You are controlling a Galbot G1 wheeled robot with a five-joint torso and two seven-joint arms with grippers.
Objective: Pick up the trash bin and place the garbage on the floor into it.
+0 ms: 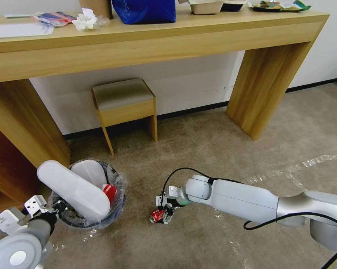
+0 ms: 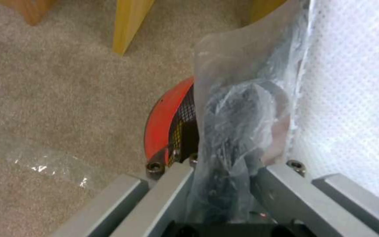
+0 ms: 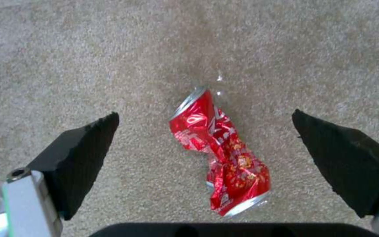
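Jaws of the right gripper (image 3: 205, 144) stand wide apart, one on each side of the crushed red can (image 3: 218, 154), which lies on the carpet floor (image 1: 213, 149) untouched. Left gripper (image 1: 52, 209) is clamped on the rim of the trash bin (image 1: 114, 209) (bag (image 2: 233, 131) pinched too), with white insoles (image 1: 77, 190) standing in it, near the stool (image 1: 124, 108).

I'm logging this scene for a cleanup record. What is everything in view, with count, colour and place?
trash bin: one, black, clear bag liner, on the carpet by the left gripper
insoles: two, white, sticking out of the bin
crushed can: one, red, on the carpet between the right gripper's fingers
carpet: beige
stool: one, wooden, grey seat, under the desk
desk: one, wooden, against the wall
left gripper: shut on the bin's rim
right gripper: open, over the can
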